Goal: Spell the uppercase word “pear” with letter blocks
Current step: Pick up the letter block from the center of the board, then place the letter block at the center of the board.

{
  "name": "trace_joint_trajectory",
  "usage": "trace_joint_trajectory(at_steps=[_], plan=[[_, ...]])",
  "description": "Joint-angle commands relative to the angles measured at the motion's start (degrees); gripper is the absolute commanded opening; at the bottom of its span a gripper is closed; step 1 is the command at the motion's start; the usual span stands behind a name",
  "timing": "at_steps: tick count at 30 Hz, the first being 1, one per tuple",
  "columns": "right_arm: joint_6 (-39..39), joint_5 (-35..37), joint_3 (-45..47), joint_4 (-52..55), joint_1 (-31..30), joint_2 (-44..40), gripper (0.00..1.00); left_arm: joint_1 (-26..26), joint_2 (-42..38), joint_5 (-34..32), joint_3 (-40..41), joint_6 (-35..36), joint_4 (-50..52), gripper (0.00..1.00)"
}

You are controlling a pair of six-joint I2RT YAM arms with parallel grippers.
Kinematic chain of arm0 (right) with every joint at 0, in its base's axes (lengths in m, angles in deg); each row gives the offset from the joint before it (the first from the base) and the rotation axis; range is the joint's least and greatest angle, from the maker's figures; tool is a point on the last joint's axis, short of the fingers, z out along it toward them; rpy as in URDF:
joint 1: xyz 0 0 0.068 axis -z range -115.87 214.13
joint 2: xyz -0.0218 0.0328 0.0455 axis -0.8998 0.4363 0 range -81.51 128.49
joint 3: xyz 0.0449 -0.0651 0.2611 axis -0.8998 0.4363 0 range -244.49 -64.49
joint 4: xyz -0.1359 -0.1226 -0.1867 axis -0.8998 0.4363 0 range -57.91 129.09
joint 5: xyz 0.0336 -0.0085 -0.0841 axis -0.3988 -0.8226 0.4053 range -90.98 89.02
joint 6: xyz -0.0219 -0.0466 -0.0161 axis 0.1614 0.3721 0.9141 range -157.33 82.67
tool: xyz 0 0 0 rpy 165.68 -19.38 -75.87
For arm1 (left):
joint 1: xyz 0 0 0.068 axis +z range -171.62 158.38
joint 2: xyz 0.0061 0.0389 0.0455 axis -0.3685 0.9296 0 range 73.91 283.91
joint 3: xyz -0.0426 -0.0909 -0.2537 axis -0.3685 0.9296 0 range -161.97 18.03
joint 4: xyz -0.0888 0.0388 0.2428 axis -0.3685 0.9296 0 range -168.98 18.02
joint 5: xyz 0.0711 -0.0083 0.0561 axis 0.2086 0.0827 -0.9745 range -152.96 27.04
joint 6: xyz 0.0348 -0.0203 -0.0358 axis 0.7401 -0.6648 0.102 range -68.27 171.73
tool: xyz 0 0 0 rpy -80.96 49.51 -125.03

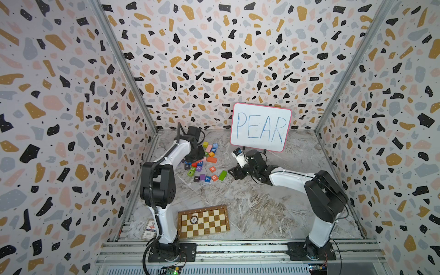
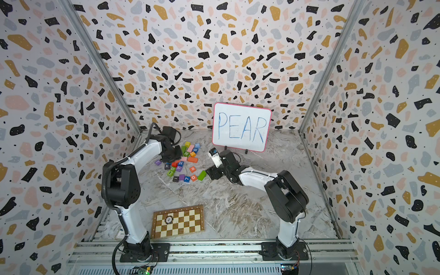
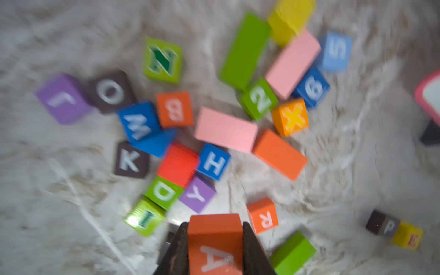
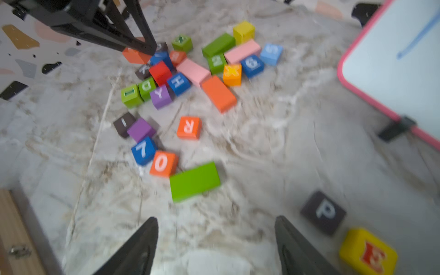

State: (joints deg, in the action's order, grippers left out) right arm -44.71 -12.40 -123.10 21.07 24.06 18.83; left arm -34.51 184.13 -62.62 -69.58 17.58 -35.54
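- Plainly, the left hand [image 3: 215,226] is clenched on the orange-red A block [image 3: 214,245]. Its dark fingers press two opposite sides, so the lettered face stays uncovered and can be set down reading upward.
- The blackish P block [image 4: 322,212] and the yellow E block [image 4: 367,252] lie just beside each other on bare surface. They are well apart from the pile [image 4: 190,66], on the side of the whiteboard [image 1: 260,127] at the far edge. I judge them the start of the word, with the place past E meant for A.
- The orange R block [image 4: 189,127] lies letter up at the pile's fringe toward the right arm, free on all sides, which should make it easy to take last.
- The right hand [image 4: 216,220] is released and empty, jaws wide over bare surface near P and E, apparently kept out of the left arm's way.
- Only the left wrist view shows the grip and the letter A.
- The right wrist view shows the left hand from outside, at the pile's far-left side, with just an orange corner of the block. Whether the block is clear of the surface I cannot tell.
- Both top views show R and both arms, but the right arm hides P and E.
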Motion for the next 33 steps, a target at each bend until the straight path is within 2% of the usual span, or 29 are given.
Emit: trace_joint_trajectory(at_steps=[1, 7, 15, 27, 29, 31, 33], plan=[[-3.3, 2.4, 6.7, -2.8, -0.3, -7.4, 0.79, -4.9, -2.9, 2.3, 5.0, -3.9, -1.2, 0.27], [-3.9, 4.9, 16.8, -5.6, 0.1, -12.6, 0.79, -16.3, -4.4, 3.1, 8.5, -9.8, -3.0, 0.25], [-5.4, 5.0, 25.2, -8.7, 2.3, -17.6, 0.79, -24.5, 0.2, 4.5, 6.8, -13.8, -3.6, 0.25], [-6.2, 3.2, 26.1, -7.4, 4.1, -20.8, 0.79, -26.4, 5.0, 5.0, 6.1, -14.2, -4.7, 0.26], [-6.2, 3.3, 26.2, -7.3, 4.1, -20.7, 0.79, -26.4, 4.9, 5.2, 6.6, -14.0, -4.8, 0.29], [-6.3, 3.4, 26.2, -6.8, 4.2, -20.8, 0.79, -26.5, 4.5, 6.3, 7.3, -13.8, -5.1, 0.38], [-6.1, 3.6, 26.0, -6.0, 4.3, -21.7, 0.79, -26.7, 4.0, 6.9, 8.0, -13.8, -5.4, 0.43]])
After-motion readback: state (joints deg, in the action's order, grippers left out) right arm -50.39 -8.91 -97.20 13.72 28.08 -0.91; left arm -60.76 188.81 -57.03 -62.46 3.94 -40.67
